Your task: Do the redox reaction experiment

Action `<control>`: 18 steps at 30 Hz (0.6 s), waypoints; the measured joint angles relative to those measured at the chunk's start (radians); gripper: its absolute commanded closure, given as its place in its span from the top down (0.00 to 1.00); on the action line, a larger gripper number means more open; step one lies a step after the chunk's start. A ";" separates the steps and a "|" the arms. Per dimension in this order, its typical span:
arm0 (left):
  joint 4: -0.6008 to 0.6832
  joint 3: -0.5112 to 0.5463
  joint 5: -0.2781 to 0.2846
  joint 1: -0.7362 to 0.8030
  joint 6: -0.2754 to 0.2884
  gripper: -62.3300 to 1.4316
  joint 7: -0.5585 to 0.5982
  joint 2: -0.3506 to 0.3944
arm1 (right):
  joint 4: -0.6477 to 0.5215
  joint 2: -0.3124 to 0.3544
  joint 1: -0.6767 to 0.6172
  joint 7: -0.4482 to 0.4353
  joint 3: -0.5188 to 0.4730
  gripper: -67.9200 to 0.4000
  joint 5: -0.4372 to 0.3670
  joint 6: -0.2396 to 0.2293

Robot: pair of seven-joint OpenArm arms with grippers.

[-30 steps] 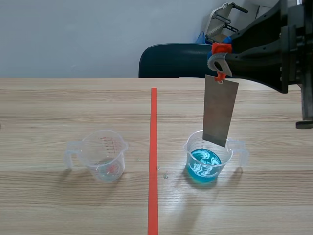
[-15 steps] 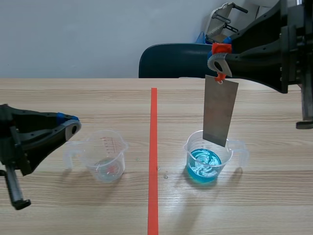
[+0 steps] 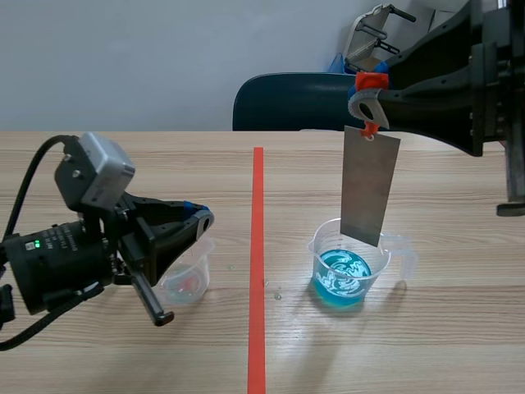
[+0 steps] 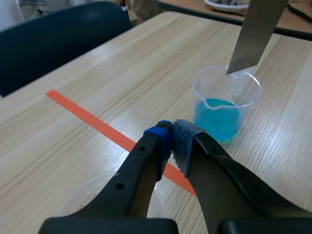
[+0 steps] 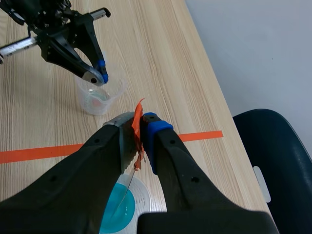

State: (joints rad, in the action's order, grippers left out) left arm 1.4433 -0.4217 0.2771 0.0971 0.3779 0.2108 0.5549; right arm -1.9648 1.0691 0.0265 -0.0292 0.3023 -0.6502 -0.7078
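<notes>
- Since a moment ago, the left arm has come in from the lower left of the scene view. Now the left claw (image 3: 201, 220) sits over the empty cup (image 3: 182, 283), left of the red tape line (image 3: 257, 263).
- Its two fingers are pressed together, with nothing between them.
- At the upper right, the right claw (image 3: 369, 92) has not moved. It is pinched tight on the orange-wrapped top of the metal plate (image 3: 369, 193).
- That plate hangs straight up and down, with its long side pointing at the table.
- Right of the middle stands the blue cup (image 3: 349, 271), straight below the right claw. The plate's bottom end is at the cup's rim, above the blue water, and does not look wet yet.
- I think dipping comes next, so the plate only needs to go straight down. The right arm is nearer for that; the left claw is well apart from the blue cup.
</notes>
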 measured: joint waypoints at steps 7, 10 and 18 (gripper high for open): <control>-0.107 -0.058 -0.049 -0.094 -0.003 0.07 0.001 -0.098 | 0.000 0.000 0.000 0.000 0.000 0.01 0.000 0.000; -0.135 -0.075 -0.049 -0.124 -0.003 0.07 -0.003 -0.135 | 0.000 0.000 0.000 0.000 0.000 0.01 0.000 0.000; -0.151 -0.119 -0.077 -0.164 -0.003 0.07 -0.021 -0.215 | 0.000 0.000 0.000 0.000 0.000 0.01 0.000 0.000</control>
State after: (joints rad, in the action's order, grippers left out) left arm 1.2922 -0.5407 0.2005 -0.0669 0.3748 0.1902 0.3397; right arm -1.9648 1.0691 0.0265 -0.0292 0.3023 -0.6502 -0.7078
